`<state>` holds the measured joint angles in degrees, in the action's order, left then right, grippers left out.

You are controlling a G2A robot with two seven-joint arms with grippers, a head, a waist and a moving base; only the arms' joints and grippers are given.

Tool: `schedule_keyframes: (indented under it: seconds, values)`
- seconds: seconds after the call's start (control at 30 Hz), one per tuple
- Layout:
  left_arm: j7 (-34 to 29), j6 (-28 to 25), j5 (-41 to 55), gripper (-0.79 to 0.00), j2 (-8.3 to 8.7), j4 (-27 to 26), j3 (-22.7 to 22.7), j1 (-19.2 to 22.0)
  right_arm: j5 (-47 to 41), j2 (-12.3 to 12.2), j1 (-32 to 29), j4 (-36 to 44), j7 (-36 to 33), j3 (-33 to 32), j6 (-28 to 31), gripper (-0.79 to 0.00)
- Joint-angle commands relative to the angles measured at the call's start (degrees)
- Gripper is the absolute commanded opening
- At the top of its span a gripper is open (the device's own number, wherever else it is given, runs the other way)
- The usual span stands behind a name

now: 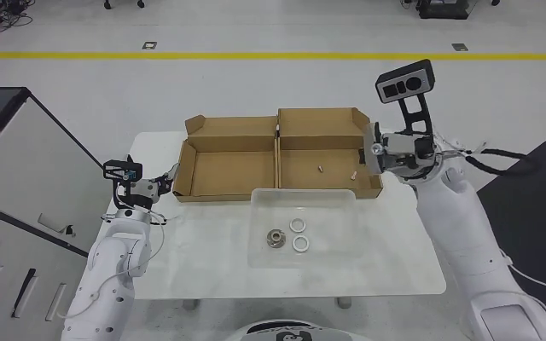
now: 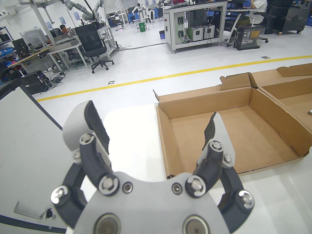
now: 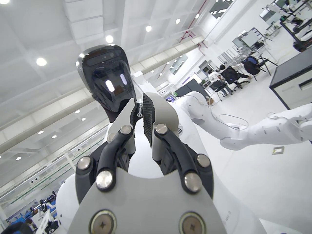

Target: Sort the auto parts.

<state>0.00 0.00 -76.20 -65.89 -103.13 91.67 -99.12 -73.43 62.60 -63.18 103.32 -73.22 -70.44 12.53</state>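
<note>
Metal, small and coiled like a spring (image 3: 139, 110), the part sat pinched between the ribbed black pads near the tips of the right hand (image 3: 141, 105). That hand was clenched on it and turned upward toward the ceiling lights. In the top view the right hand (image 1: 373, 152) stood at the outer side wall of the right brown cardboard box (image 1: 299, 170).

Two small pale parts, one near the middle (image 1: 320, 168) and one closer to the right wall (image 1: 353, 176), lay apart on that box's floor. The left brown cardboard box (image 1: 226, 170) stood touching it side by side, both with their flaps folded open at the far edge.

Just in front of the two boxes sat a clear rectangular plastic tray (image 1: 333, 243). In it lay a round grey metal part with a raised hub (image 1: 274, 239) and, beside it, two white rings: one farther back (image 1: 299, 225), one nearer (image 1: 301, 244), close together but apart.

All of this rested on the white bench (image 1: 205, 256).

The left hand (image 1: 166, 179) hovered low by the outer left wall of the left box. In its own wrist view the left hand (image 2: 151, 109) was released, its fingers spread wide with nothing between them, pointing along the bench toward the left box's near corner (image 2: 231, 127), with the right box (image 2: 292, 98) beyond.
</note>
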Motion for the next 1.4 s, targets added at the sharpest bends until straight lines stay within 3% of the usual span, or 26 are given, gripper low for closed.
schedule_keyframes:
  seconds: [0.0, 0.27, 0.9, 1.2, 1.37]
  values:
    - [0.0, 0.0, 0.0, 0.0, 0.0, 0.0, 0.0, 0.0, -3.24, 0.3, -0.56, 0.0, 0.57, 0.14, -0.08, -0.785]
    - [0.0, 0.0, 0.0, 0.0, 0.0, 0.0, 0.0, 0.0, -9.57, 1.28, -1.91, 0.31, 0.85, 0.24, -1.56, -0.785]
    - [0.0, 0.0, 0.0, 0.0, 0.0, 0.0, 0.0, 0.0, -9.66, 1.31, -1.91, 0.27, 0.78, 0.22, -1.6, -0.785]
    - [0.0, 0.0, 0.0, 0.0, 0.0, 0.0, 0.0, 0.0, 9.02, -0.57, -4.44, -2.37, 3.86, -9.2, -6.76, -0.785]
    - [0.0, 0.0, 0.0, 0.0, 0.0, 0.0, 0.0, 0.0, 24.35, -2.35, -6.27, -3.07, 4.29, -16.59, -10.48, -0.785]
